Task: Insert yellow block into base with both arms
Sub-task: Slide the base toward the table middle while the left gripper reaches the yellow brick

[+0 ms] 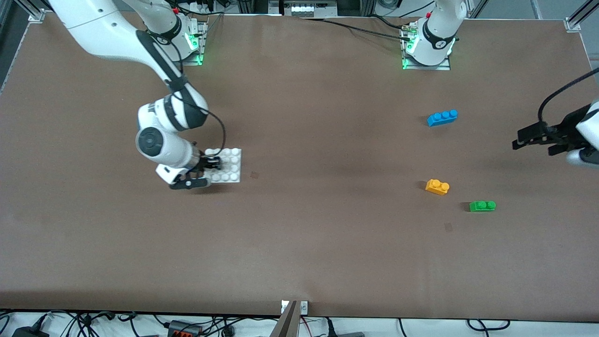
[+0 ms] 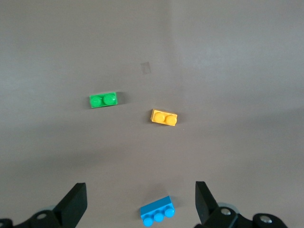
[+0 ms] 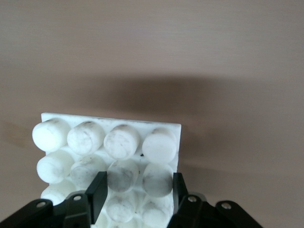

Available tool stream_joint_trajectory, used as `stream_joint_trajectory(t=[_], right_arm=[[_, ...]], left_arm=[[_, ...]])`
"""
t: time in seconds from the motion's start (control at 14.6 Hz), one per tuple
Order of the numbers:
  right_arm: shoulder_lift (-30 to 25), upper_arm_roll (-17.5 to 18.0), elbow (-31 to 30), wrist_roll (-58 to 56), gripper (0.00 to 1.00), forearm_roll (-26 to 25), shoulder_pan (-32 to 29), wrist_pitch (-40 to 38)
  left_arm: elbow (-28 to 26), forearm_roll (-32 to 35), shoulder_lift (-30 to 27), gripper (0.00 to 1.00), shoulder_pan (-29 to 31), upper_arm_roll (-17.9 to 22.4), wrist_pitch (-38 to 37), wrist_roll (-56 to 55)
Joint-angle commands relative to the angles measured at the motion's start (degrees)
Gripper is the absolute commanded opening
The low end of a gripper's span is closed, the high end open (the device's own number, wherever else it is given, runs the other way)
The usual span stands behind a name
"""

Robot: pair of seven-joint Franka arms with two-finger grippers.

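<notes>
Two grippers on a brown table (image 1: 327, 243): the right gripper (image 1: 209, 169) sits low with fingers spread astride the base (image 1: 229, 164); the left gripper (image 1: 531, 142), jaws wide apart, hovers at its own end. Yellow block (image 1: 437, 186) lies near it, between blue brick (image 1: 442, 117) and green brick (image 1: 482, 205).

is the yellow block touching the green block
Apart. The front view shows bare table between the yellow block and the green block; the left wrist view shows the same gap.

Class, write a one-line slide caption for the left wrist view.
Open left gripper above blue brick, with yellow block and green brick on table.
</notes>
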Motion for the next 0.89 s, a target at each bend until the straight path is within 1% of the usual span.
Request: stream_joint_trajectory(t=[0.0,0.21,0.41,0.48,0.55,0.69,0.82], right_arm=[[10.1,0.2,8.3,7.1,0.60,0.5,6.4,1.1],[15.7,0.2,16.8,13.9,0.60,0.4,12.3,1.1],[20.5,0.2,23.6,17.9,0.60,0.4,17.0,1.3],[22.0,0.2,25.8,18.1,0.61,0.4,19.0,1.4],[23.1,0.2,27.6,18.0,0.61,0.4,20.6,1.4],[23.6,0.3,28.3,18.3,0.61,0.4,22.4,1.6],[23.6,0.4,29.0,18.7,0.61,0.5,24.2,1.9]], left_arm=[[1.3,0.5,6.6,1.00,-2.9,-0.3,1.3,0.6],[1.4,0.8,12.4,1.00,-4.2,-0.2,5.1,0.5],[0.2,1.3,15.6,1.00,-5.2,-0.2,8.7,1.0],[0.0,2.4,16.3,1.00,-5.3,-0.1,9.7,1.3],[-0.3,5.3,17.1,1.00,-5.6,-0.2,11.5,1.3],[-1.0,9.1,18.5,1.00,-9.2,-0.2,14.6,1.3],[-3.0,10.5,18.7,1.00,-9.8,-0.2,16.3,1.3]])
